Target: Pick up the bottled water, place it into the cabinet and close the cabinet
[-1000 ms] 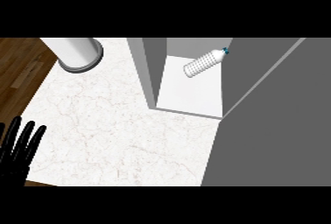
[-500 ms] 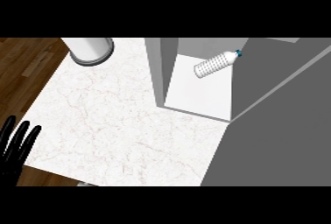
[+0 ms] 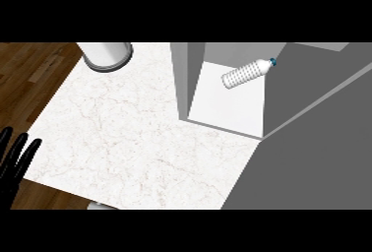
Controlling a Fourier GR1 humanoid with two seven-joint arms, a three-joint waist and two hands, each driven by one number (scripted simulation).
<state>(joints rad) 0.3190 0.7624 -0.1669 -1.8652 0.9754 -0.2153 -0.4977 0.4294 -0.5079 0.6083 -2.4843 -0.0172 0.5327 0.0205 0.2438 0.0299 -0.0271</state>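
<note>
1. Your bottled water (image 3: 247, 74) lies on its side inside the cabinet (image 3: 225, 106), on the white floor at the far end, its blue cap pointing right toward the grey inner wall.
2. Your left hand (image 3: 15, 157) rests at the near left edge of the desk (image 3: 138, 138), fingers straight and released, holding nothing. Your right hand does not show at all.
3. The placing looks done; judged from here, only closing the cabinet is left.
4. The cabinet door (image 3: 320, 147) stands open at the right. With the right hand out of view, you could miss the door's edge or push it askew.
5. The bottle can roll; a hard swing might jolt it toward the opening and block the door.
6. A white cylinder (image 3: 105, 54) stands at the far left, well apart.
</note>
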